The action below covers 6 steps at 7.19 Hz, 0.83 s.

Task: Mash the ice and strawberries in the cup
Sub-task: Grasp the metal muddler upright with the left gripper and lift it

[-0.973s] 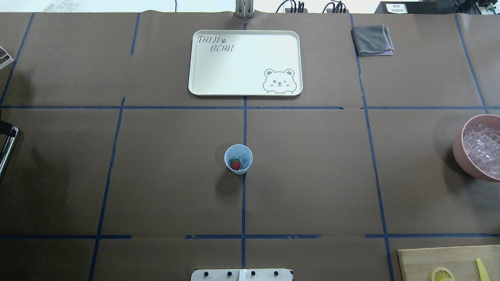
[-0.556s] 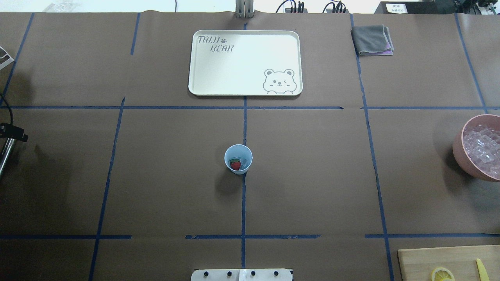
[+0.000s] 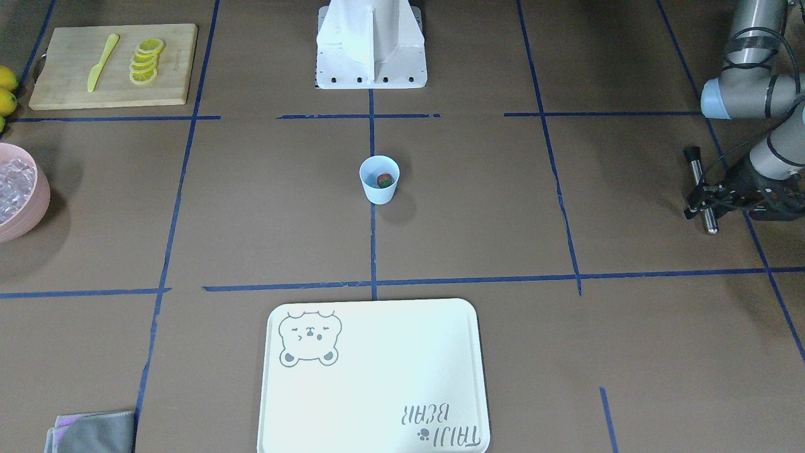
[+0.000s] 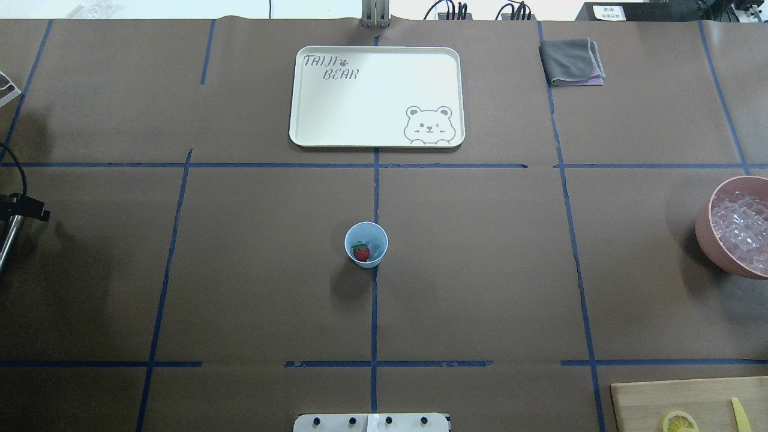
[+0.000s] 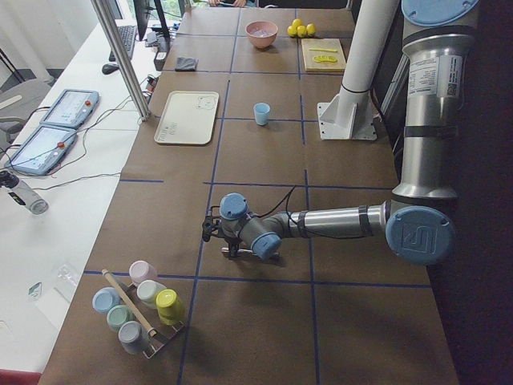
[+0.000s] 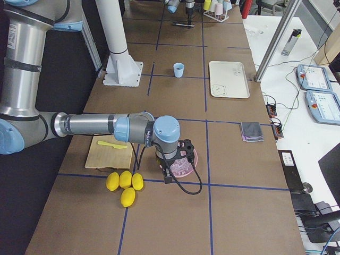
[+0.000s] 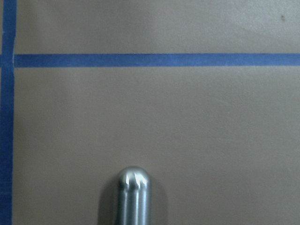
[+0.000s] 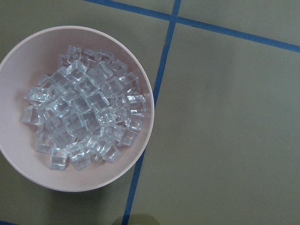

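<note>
Left pincer (image 3: 703,200), closing on rod (image 3: 697,167), has edged inward over brown, blue-taped table (image 4: 480,270).

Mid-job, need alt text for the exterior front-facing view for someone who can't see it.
A pale blue cup stands at the table's centre with a red strawberry inside, no arm near it. At the view's right edge the left gripper is closing on a metal rod. A white bear tray lies nearest the camera; a pink bowl of ice and a cutting board with lemon slices sit left.
</note>
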Available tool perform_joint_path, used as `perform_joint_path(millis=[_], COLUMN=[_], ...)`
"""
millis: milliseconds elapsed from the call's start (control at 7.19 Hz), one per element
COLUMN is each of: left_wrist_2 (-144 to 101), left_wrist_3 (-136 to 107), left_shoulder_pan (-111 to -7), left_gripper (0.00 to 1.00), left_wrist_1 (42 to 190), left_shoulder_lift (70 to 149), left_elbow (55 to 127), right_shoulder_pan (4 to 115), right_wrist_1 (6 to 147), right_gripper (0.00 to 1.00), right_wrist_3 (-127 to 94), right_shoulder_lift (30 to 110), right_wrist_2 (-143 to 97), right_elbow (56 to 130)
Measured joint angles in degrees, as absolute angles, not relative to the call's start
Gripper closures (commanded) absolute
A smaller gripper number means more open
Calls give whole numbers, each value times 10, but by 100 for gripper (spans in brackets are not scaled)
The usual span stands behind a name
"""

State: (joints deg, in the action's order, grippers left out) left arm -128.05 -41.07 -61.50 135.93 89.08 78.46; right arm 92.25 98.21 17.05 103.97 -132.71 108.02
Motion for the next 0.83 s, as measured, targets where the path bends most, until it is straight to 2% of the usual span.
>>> perform_joint_path(millis=[417,834], left_wrist_2=[-1289,-1310], left_wrist_3=[-407,-395], left_shoulder_pan=[-617,-637], left_gripper=[100,100], left_wrist_1=[1355,1356], left_shoulder_lift=[890,896], left_elbow=[801,875], right_shoulder_pan=[922,922], right_wrist_1=[982,983], right_gripper=[1,1], right_wrist_3=[171,170], right_shoulder_lift=[1040,1040], right_wrist_2=[-1327,-1327], right_elbow=[1081,1082])
